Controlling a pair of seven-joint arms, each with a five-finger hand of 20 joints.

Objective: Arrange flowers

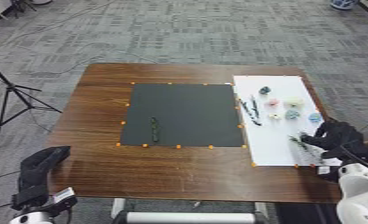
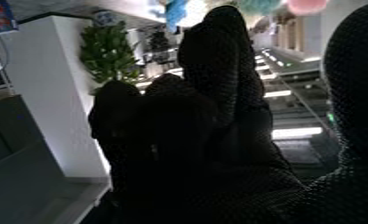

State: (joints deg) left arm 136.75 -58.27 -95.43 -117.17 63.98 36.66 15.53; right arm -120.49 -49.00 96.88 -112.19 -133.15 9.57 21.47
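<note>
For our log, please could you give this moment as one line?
right hand at green sprig on white sheet | dark mat: one green stem | left hand near table edge

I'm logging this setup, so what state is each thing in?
Left hand: nearly closed
Right hand: nearly closed
Leafy sprig: lying on the white board
Green stem: lying on the dark mat
Flower heads: loose, spread on the board
Dark stems: lying on the board
Dark mat: flat
White board: flat
</note>
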